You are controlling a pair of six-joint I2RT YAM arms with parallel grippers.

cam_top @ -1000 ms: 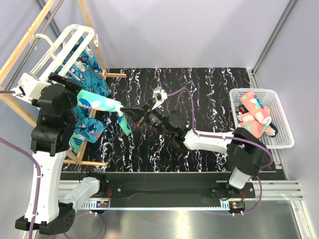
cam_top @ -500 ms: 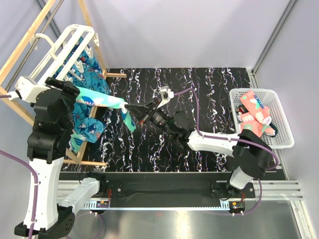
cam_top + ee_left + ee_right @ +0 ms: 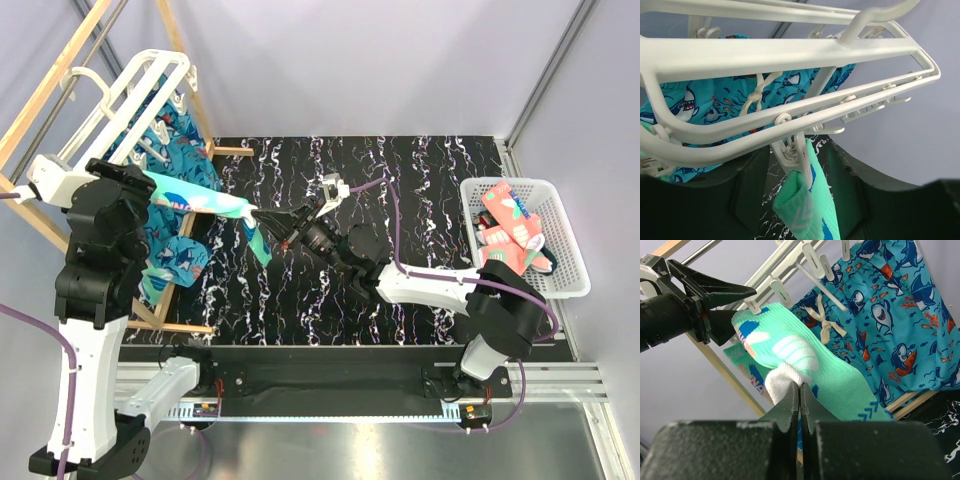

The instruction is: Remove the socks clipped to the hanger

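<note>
top view looks down; wrist views share the hanger (image 3: 790,55).

The hanger (image 3: 790,55) was smooth white plastic with a faint sheen, and its clips (image 3: 796,150) were the same plastic. The mint-green sock (image 3: 810,357) was soft knitted cloth, finely ribbed, with a fluffier white patch. Behind it hung thin blue shark-print cloth (image 3: 890,305), matt, tied with a white woven cord (image 3: 826,327). The right gripper (image 3: 800,385) had matt black fingers with a slightly grainy face. The pole frame (image 3: 58,76) was pale bare wood. The table (image 3: 420,180) had a smooth-looking black top veined in white. The basket (image 3: 510,182) was white plastic mesh.
</note>
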